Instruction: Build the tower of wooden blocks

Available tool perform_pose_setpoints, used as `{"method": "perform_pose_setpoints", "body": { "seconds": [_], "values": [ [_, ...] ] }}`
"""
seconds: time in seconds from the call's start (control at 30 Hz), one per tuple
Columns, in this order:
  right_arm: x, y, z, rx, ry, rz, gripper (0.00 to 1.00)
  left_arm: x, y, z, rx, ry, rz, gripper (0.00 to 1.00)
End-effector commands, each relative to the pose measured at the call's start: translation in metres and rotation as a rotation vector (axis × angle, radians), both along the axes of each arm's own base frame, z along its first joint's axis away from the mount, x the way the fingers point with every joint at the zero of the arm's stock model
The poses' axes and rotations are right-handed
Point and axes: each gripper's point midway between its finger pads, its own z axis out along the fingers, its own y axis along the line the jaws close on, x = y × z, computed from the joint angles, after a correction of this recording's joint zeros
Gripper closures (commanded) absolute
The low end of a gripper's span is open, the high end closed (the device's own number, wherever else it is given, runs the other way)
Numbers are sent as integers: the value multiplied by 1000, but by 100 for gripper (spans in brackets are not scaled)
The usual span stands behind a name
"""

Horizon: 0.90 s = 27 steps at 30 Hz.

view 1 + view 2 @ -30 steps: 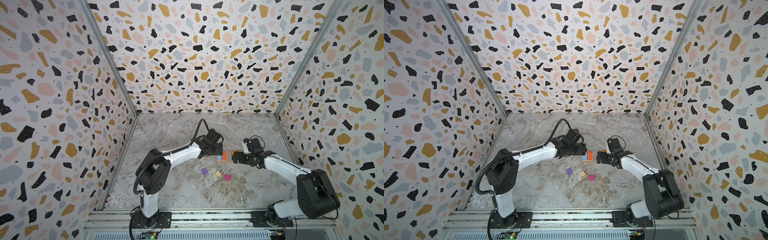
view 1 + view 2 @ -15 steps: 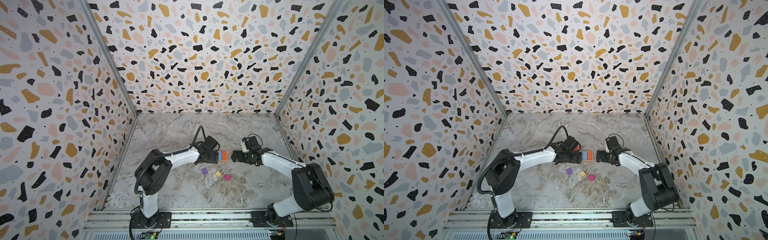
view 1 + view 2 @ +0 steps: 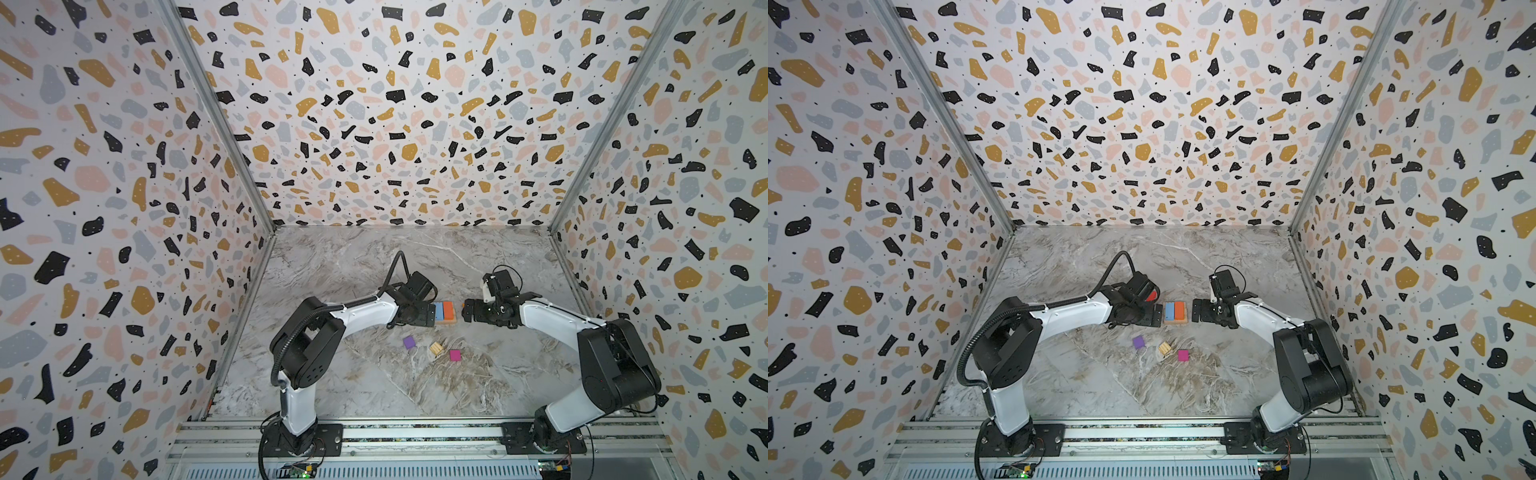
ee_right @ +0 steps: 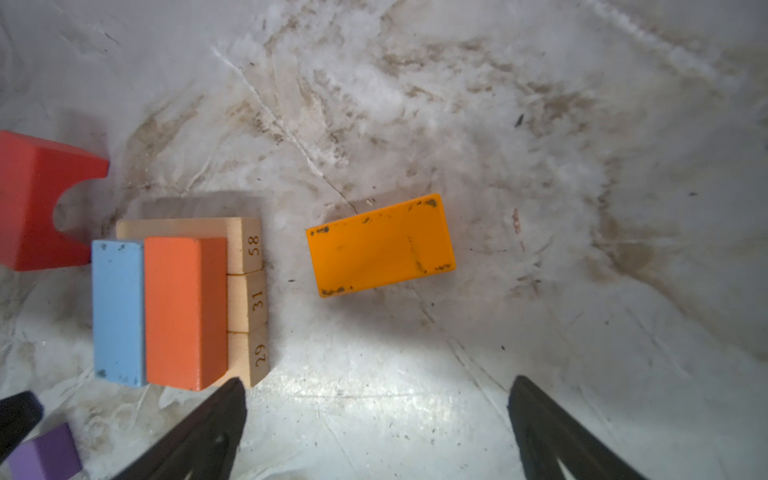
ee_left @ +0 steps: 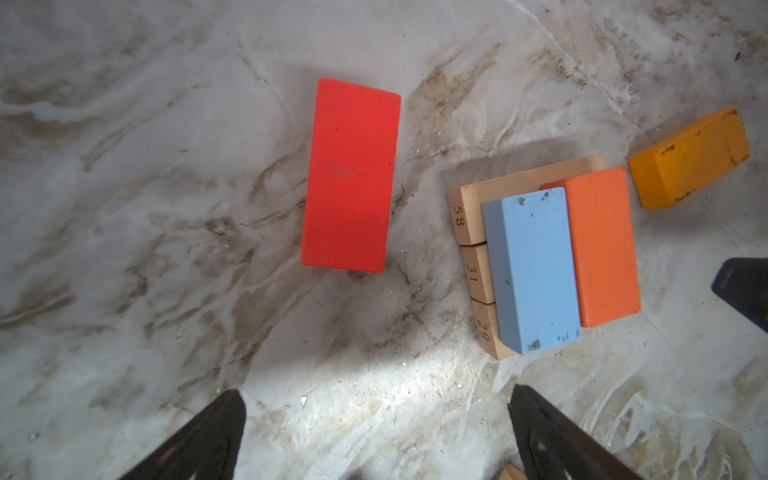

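The wood block tower stands as a tan base (image 5: 467, 218) of three oblong blocks with a light blue block (image 5: 532, 270) and an orange-red block (image 5: 602, 249) side by side on top; both top views show it mid-table (image 3: 443, 311) (image 3: 1174, 311). My left gripper (image 5: 376, 397) (image 3: 424, 318) is open and empty, just left of the stack. My right gripper (image 4: 376, 386) (image 3: 1198, 311) is open and empty, just right of it. A red block (image 5: 351, 174) lies behind the left gripper. A yellow-orange block (image 4: 380, 245) lies under the right gripper.
A purple cube (image 3: 409, 342), a tan cube (image 3: 435, 348) and a magenta cube (image 3: 455, 355) lie loose in a row in front of the stack. Terrazzo walls close in the marble table on three sides.
My left gripper has opened, left the light blue block on the tan base and drawn back to the left. My right gripper has come down beside the stack.
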Motion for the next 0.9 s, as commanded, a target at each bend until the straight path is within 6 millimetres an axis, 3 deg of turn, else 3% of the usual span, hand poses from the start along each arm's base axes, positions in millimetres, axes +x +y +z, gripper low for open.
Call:
{"method": "perform_pose_setpoints", "body": {
  "seconds": [0.0,0.87],
  "values": [
    [6,1,8,-9,-17,7,1,5,-3,-5,-9,0,-7,0],
    [10,11,-2,-1,-1,41,0,16,-14,-8,-30,-8,-1,0]
  ]
}}
